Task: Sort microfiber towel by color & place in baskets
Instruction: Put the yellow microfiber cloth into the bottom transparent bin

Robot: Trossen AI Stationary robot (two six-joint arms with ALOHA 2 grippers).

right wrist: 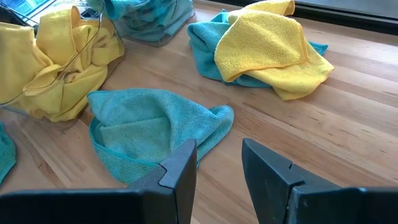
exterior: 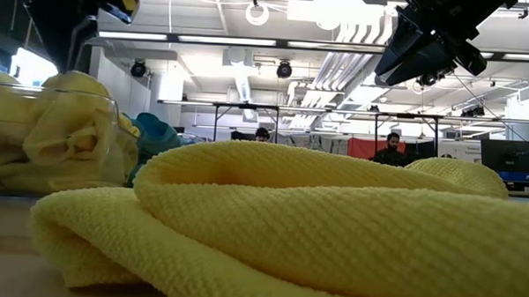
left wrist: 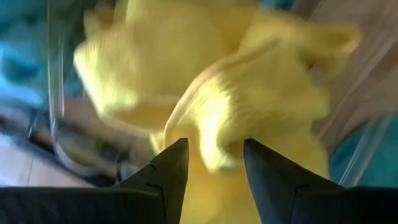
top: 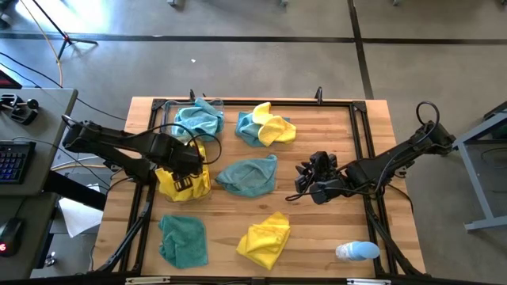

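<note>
My left gripper [top: 188, 164] hangs open, pointing down over the clear basket [exterior: 116, 152] at the table's left, which is full of yellow microfiber towels [top: 184, 186]. In the left wrist view, its fingers [left wrist: 214, 146] stand apart above those blurred yellow towels [left wrist: 249, 81]. The far basket [top: 207, 104] holds teal towels [top: 196, 121]. On the table lie a teal towel [right wrist: 149, 134] in the middle, a teal and yellow pile [top: 265, 127], a teal towel [top: 184, 241] and a yellow towel [top: 265, 237] near the front. My right gripper [right wrist: 219, 149] hovers open, right of the middle teal towel.
A small pale-blue-and-white rounded object [top: 356, 252] lies at the near right corner. Black frame rails [top: 366, 150] run along the table's edges. Bare wood [right wrist: 323, 137] lies ahead of my right gripper. People stand far off in the room [exterior: 392, 149].
</note>
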